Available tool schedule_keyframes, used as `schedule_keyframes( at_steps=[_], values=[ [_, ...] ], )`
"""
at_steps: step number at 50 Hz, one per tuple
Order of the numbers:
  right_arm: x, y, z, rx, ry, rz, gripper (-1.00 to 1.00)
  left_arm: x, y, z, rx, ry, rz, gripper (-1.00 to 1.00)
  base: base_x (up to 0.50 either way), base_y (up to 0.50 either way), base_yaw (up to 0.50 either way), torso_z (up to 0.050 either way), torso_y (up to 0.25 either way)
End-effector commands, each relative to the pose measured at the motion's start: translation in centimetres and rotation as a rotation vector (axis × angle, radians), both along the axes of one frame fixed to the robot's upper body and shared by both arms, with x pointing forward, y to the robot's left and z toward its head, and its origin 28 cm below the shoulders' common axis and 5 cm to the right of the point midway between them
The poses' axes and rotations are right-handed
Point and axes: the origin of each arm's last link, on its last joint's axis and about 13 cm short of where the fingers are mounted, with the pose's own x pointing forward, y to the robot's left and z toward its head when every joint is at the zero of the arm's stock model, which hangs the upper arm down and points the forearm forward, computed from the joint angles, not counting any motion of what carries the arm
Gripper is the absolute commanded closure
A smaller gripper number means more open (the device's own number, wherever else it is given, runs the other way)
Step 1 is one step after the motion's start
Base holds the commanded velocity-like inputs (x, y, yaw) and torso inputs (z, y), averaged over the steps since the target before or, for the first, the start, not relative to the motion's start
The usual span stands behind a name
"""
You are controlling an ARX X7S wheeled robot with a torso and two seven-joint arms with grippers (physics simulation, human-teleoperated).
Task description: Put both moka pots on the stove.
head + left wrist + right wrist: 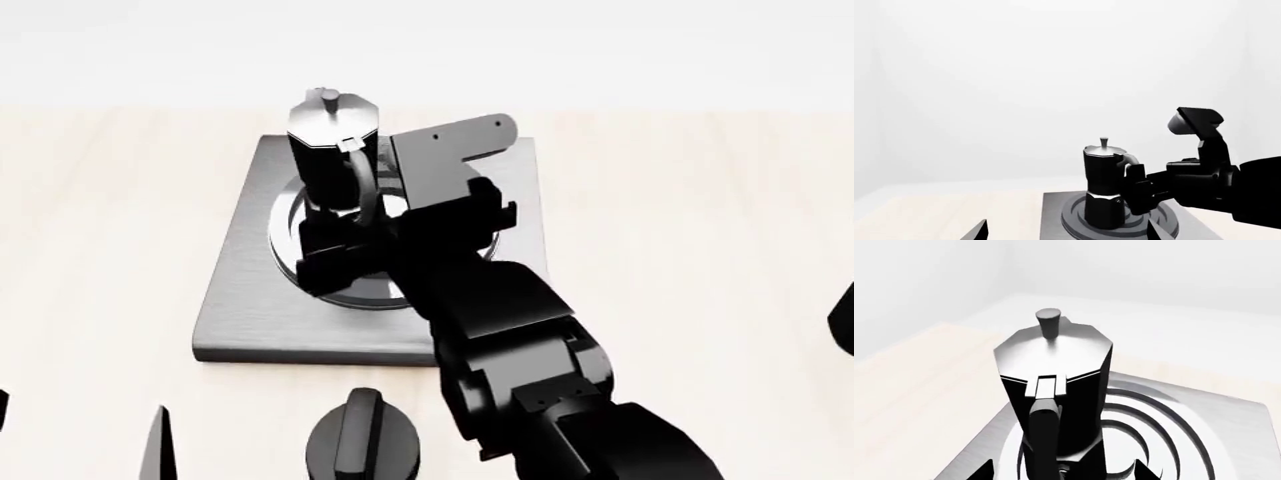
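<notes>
Flat, bright, even simulator light washes walls to near-white. All views are sharp, with no blur. Soft glare streaks the stove (240,300) rings and the moka pot (1054,390) lid.

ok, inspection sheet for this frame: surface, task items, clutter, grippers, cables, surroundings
Surface: pale wood-look table.
Job's things: one moka pot upright on the stove burner rings; second pot not in view.
Clutter: black ridged knob in front of the stove.
Grippers: right gripper at the pot's handle, grip not clear; left gripper only fingertips showing, apart, empty.
Cables: nothing seen.
Surroundings: plain white backdrop.
</notes>
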Motion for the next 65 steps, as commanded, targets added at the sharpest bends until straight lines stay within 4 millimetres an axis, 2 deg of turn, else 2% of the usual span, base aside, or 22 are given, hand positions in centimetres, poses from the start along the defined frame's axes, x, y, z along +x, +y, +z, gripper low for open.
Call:
schedule_keyframes(
  at_steps=[1, 3, 6, 9, 12, 14, 20, 22, 23, 26, 28, 31, 33, 34, 37, 44, 50, 55, 65],
  values=[
    [0.1, -0.3, 0.0, 0.045, -0.035, 0.029, -1.0, 0.0, 0.0, -0.1, -0.002, 0.002, -0.002, -1.0, 0.0, 0.0, 0.0, 0.0, 0.0],
    [-0.4, -0.8, 0.2, 0.042, -0.069, 0.02, -1.0, 0.0, -0.1, 0.0, -0.001, 0.0, -0.002, -1.0, 0.0, 0.0, 0.0, 0.0, 0.0],
    [-2.7, -1.6, 1.4, 0.06, -0.182, 0.033, -1.0, 0.0, 0.0, -0.1, -0.003, 0.001, -0.001, -1.0, 0.0, 0.0, 0.0, 0.0, 0.0],
    [-5.1, -2.5, 2.6, 0.071, -0.189, 0.102, -1.0, 0.0, -0.1, -0.1, -0.001, 0.002, -0.003, -1.0, 0.0, 0.0, 0.0, 0.0, 0.0],
    [-6.7, -3.7, 3.2, 0.053, -0.262, 0.074, -1.0, 0.0, -0.2, -0.2, -0.001, 0.003, -0.007, -1.0, 0.0, 0.0, 0.0, 0.0, 0.0],
    [-8.1, -4.5, 4.0, 0.077, -0.25, 0.059, -1.0, 0.0, -0.2, -0.2, 0.0, 0.003, -0.007, -1.0, 0.0, 0.0, 0.0, 0.0, 0.0],
    [-10.8, -6.2, 5.1, 0.129, -0.276, 0.06, -1.0, 0.0, -0.2, -0.2, 0.001, 0.003, -0.006, -1.0, 0.0, 0.0, 0.0, 0.0, 0.0],
    [-12.1, -6.9, 5.5, 0.161, -0.32, 0.083, -1.0, 0.0, -0.3, -0.3, 0.002, 0.005, -0.01, -1.0, 0.0, 0.0, 0.0, 0.0, 0.0],
    [-12.6, -7.4, 6.0, 0.179, -0.395, 0.055, -1.0, 0.0, -0.3, -0.2, 0.003, 0.004, -0.011, -1.0, 0.0, 0.0, 0.0, 0.0, 0.0],
    [-13.4, -8.8, 6.6, 0.189, -0.359, 0.01, -1.0, 0.0, -0.4, -0.4, 0.002, 0.009, -0.015, -1.0, 0.0, 0.0, 0.0, 0.0, 0.0],
    [-13.6, -9.6, 6.6, 0.156, -0.412, -0.016, -1.0, 0.0, -0.3, -0.3, 0.001, 0.007, -0.014, -1.0, 0.0, 0.0, 0.0, 0.0, 0.0],
    [-13.8, -11.1, 6.6, 0.095, -0.386, -0.07, -1.0, 0.0, -0.2, -0.2, -0.004, 0.004, -0.01, -1.0, 0.0, 0.0, 0.0, 0.0, 0.0],
    [-13.6, -12.0, 6.7, 0.054, -0.475, -0.136, -1.0, 0.0, -0.2, -0.2, -0.004, 0.004, -0.009, -1.0, 0.0, 0.0, 0.0, 0.0, 0.0],
    [-13.7, -13.1, 6.6, 0.082, -0.393, -0.132, -1.0, 0.0, -0.2, -0.2, -0.005, 0.003, -0.01, -1.0, 0.0, 0.0, 0.0, 0.0, 0.0],
    [-13.9, -14.9, 6.4, 0.003, -0.409, -0.208, -1.0, 0.0, -0.2, -0.2, -0.005, 0.003, -0.01, -1.0, 0.0, 0.0, 0.0, 0.0, 0.0],
    [-15.3, -18.5, 5.6, -0.045, -0.4, -0.289, -1.0, 0.0, -0.1, -0.2, -0.004, -0.001, -0.005, -1.0, 0.0, 0.0, 0.0, 0.0, 0.0],
    [-16.1, -20.7, 5.4, -0.062, -0.396, -0.326, -1.0, 0.0, -0.2, -0.2, -0.003, -0.001, -0.006, -1.0, 0.0, 0.0, 0.0, 0.0, 0.0],
    [-16.6, -22.9, 6.5, -0.085, -0.374, -0.394, -1.0, -0.1, -0.1, -0.1, -0.005, 0.0, -0.006, -1.0, 0.0, 0.0, 0.0, 0.0, 0.0],
    [-16.6, -25.6, 6.8, -0.127, -0.322, -0.508, -1.0, 0.0, -0.2, -0.3, -0.001, 0.004, -0.009, -1.0, 0.0, 0.0, 0.0, 0.0, 0.0]
  ],
)
